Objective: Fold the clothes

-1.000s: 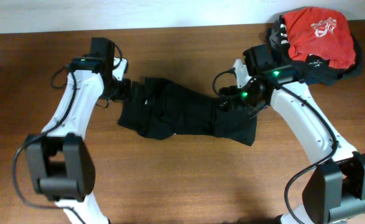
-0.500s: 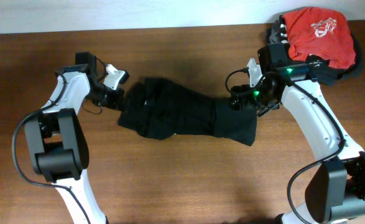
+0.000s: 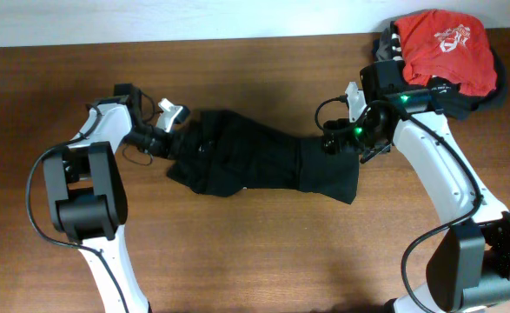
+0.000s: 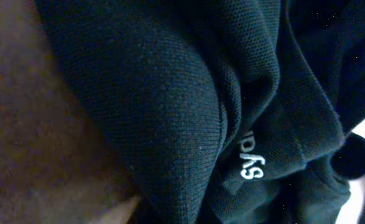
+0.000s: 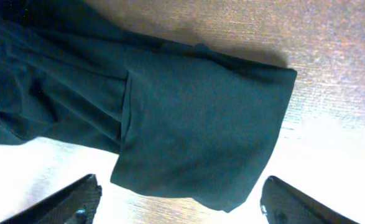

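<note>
The clothes (image 3: 263, 165) lie across the middle of the table (image 3: 255, 261) as one rumpled black band running from centre left to centre right of the overhead frame. It is not yet a tidy fold. The left portion is bunched in ridges and creases, while the right end lies flatter, with a squared flap that shows clearly in the right wrist view.

The left hand (image 3: 166, 132) is at the band's left end, closed. It seems to be pinching the cloth there, though the left wrist view is filled with dark knit and does not show the fingers plainly. A small white wordmark (image 4: 252, 163) sits on a fold in the lower right of that view.

The right hand (image 5: 182, 205) hangs over the right end with its jaws wide apart. The fingertips (image 5: 76, 200) stand at the bottom corners of the wrist view and hold nothing.

A red t-shirt (image 3: 441, 43) rests on darker garments in the upper right corner, apart from the work.

As a judgement, the folding is partway at best. The garment is gathered lengthwise, but the bunched left side needs smoothing and the ends have yet to be brought over into a compact stack.
</note>
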